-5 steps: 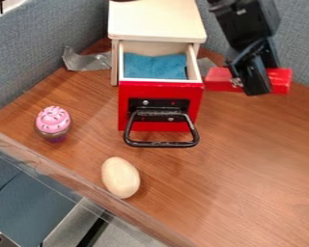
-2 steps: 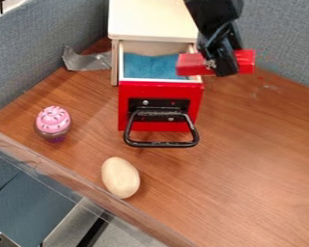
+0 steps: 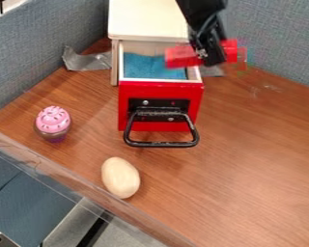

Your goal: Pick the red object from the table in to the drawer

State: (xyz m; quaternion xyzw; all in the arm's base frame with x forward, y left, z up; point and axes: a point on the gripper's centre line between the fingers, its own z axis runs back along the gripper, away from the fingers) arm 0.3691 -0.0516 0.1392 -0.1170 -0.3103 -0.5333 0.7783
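My black gripper (image 3: 210,57) hangs at the upper right of the drawer, shut on the middle of a red block (image 3: 183,56). The block lies crosswise in the grip, its left end over the right part of the open drawer and its right end out past the drawer's side. The drawer (image 3: 161,86) is pulled out, with a red front, a black handle and blue cloth on its floor. Part of the drawer's right wall is hidden behind the block and gripper.
The pale wooden cabinet top (image 3: 150,19) stands behind the drawer. A pink-topped toy cupcake (image 3: 53,120) is at left, and a cream egg (image 3: 120,177) lies near the table's front edge. Grey tape (image 3: 86,60) sticks out beside the cabinet, and blue-grey partitions border the table.
The gripper has moved left and upward in the view with the red block held, from right of the drawer to partly over it. The drawer, egg and cupcake have stayed put.
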